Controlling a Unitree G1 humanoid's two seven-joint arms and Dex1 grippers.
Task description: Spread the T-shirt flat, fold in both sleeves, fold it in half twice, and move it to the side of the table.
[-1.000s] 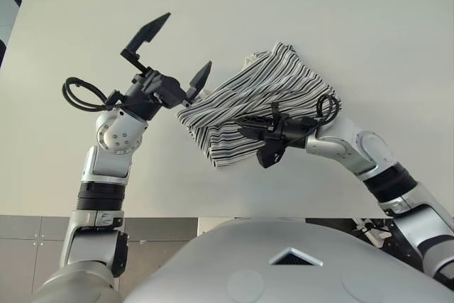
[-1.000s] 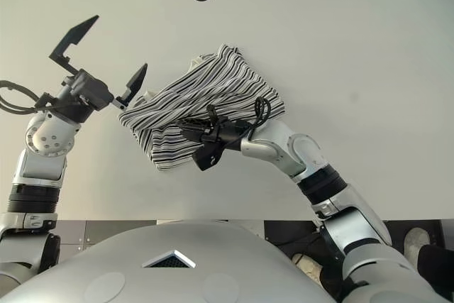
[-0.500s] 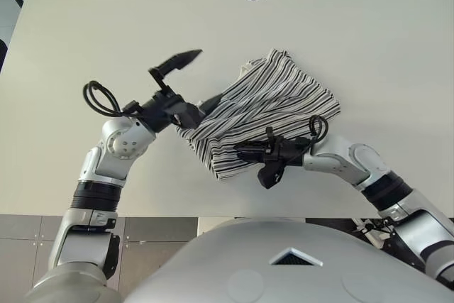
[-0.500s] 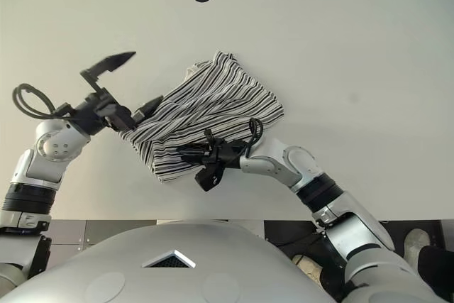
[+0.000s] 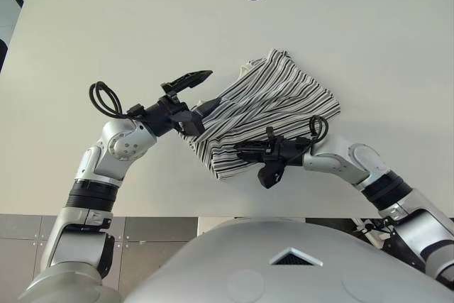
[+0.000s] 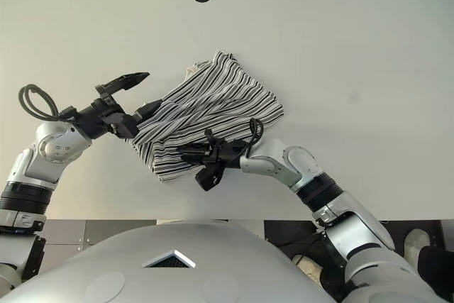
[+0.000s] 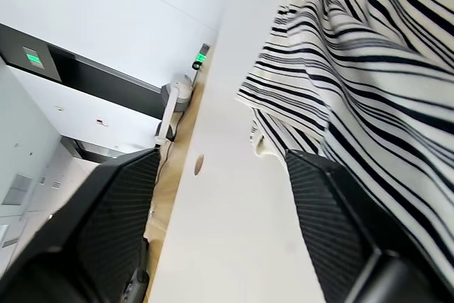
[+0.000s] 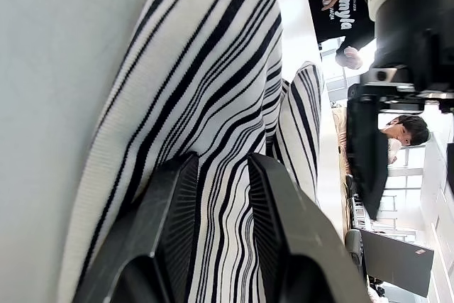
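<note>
Jaws on folded striped T-shirt (image 5: 277,101)

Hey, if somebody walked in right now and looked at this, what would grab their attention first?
The striped T-shirt stands out first, lying as a rumpled, folded bundle in the middle of the white table. The right gripper pinches its near edge, and the left gripper sits open at the shirt's left edge.

The left pincer (image 5: 206,90) has swung down, jaws narrower, around the left edge of the striped black-and-white T-shirt (image 5: 273,104).
</note>
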